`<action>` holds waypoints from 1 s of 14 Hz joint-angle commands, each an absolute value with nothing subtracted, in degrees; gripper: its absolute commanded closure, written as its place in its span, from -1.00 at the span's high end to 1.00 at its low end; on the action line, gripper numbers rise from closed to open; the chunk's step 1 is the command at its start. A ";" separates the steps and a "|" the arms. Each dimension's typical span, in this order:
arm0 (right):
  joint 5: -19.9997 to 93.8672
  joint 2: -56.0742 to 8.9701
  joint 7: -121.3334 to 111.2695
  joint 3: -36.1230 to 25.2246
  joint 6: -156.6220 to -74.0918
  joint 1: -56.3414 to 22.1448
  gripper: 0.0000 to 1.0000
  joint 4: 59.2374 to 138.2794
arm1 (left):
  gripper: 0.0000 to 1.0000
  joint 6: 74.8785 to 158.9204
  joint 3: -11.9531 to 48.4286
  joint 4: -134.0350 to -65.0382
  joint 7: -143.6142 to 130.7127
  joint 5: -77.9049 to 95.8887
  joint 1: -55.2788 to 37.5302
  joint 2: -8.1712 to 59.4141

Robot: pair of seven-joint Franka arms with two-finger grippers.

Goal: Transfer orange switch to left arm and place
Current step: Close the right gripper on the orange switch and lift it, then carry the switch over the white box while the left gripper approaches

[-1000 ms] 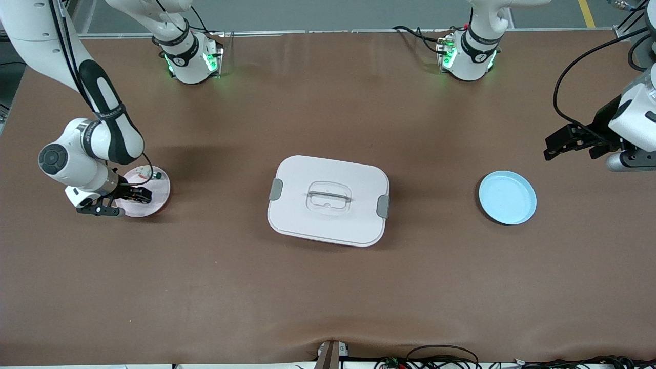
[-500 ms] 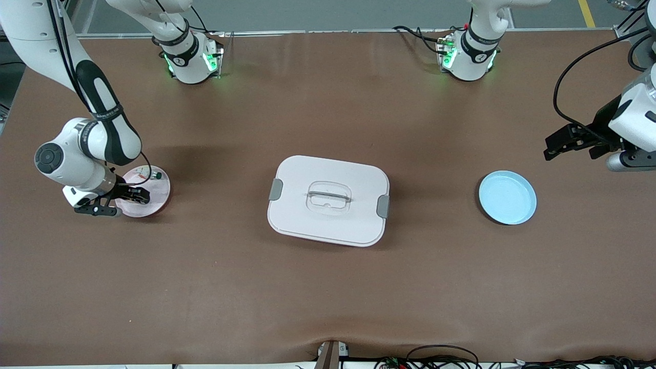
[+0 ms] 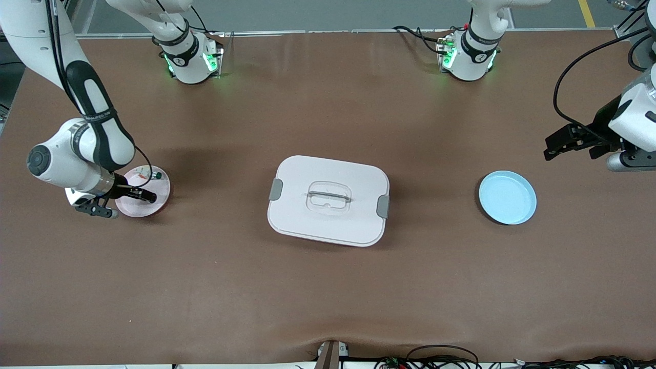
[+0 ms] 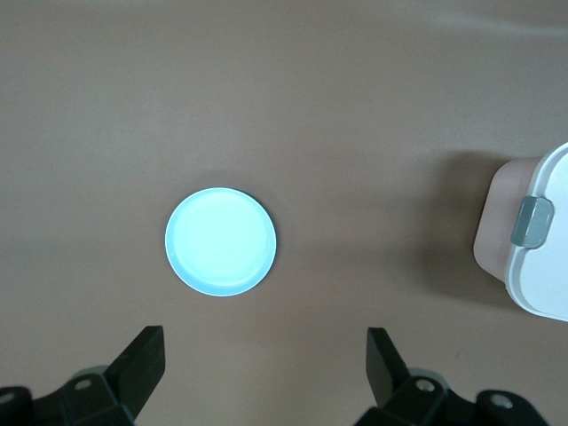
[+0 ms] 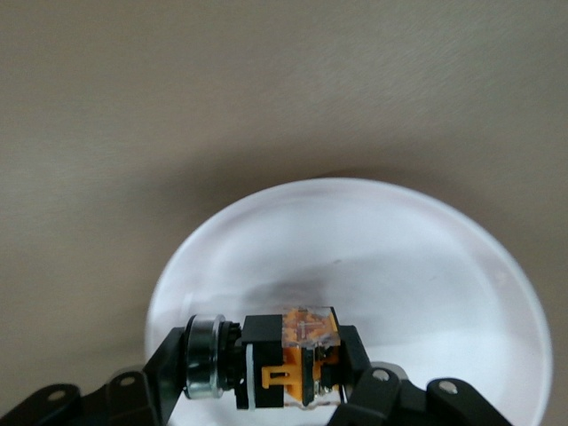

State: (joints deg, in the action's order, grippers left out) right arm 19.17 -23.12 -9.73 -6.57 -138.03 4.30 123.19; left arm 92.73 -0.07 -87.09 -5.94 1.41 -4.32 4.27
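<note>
At the left edge of the front view the right gripper (image 3: 134, 195) sits over the pink plate (image 3: 159, 197), pinched tight on the orange switch (image 5: 288, 357). The white box (image 3: 328, 200) sits mid-frame. Over at the right edge the left gripper (image 3: 564, 141) waits, fingers wide and holding nothing, above the table near the blue plate (image 3: 507, 198).

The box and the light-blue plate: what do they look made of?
The box: likely plastic; smooth matte white lid, grey side clips, clear recessed handle. The light-blue plate: probably plastic, possibly glazed; uniform colour, thin raised rim, soft sheen in the left wrist view. Neither is certain from looks alone.
</note>
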 commanded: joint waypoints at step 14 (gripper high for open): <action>27.86 -18.72 47.15 -6.15 -115.06 -16.77 -1.00 102.59 | 1.00 90.79 1.85 -84.11 -6.24 16.24 -4.75 3.69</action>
State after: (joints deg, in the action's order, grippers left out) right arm 26.96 -18.27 40.53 -5.53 -117.79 -14.87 106.61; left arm 92.00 1.82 -84.63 -5.98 12.94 -4.96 4.10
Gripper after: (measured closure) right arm 0.278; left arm 0.000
